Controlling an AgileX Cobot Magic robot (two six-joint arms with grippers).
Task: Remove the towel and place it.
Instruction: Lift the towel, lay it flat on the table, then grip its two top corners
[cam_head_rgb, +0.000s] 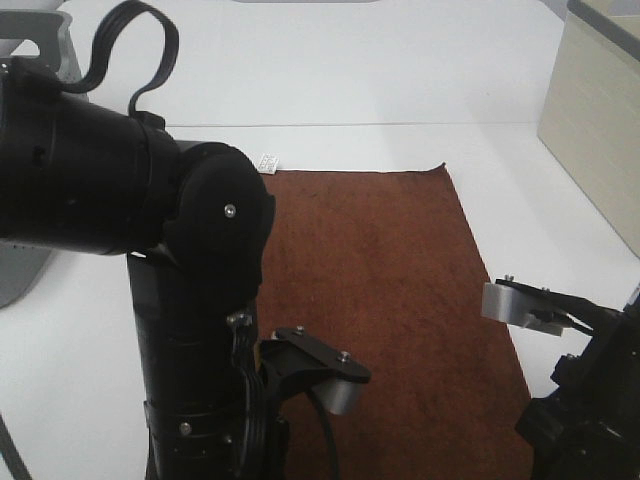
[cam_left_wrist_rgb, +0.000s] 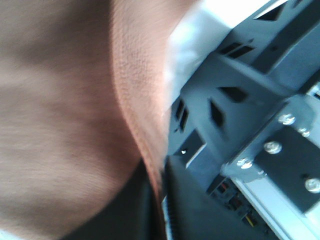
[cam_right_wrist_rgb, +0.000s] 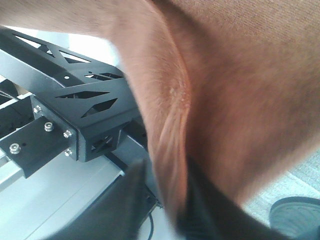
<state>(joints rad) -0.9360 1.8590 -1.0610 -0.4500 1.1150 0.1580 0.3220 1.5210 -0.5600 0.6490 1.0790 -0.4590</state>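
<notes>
Towel (cam_head_rgb: 400, 300), spread lengthwise near-to-far, tag (cam_head_rgb: 268, 161) far-left

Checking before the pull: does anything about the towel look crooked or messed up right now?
Nothing serious. The towel lies flat on the white table; apart from where the hands hold it up, only its far right corner curls up slightly. In the wrist views, the left hand and the right hand each pinch a fold of its edge.

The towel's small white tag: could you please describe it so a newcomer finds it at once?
On the white table lies a dark brown towel. At its far left corner, beside the black left arm, sits the tag, the cloth's only white patch.
</notes>
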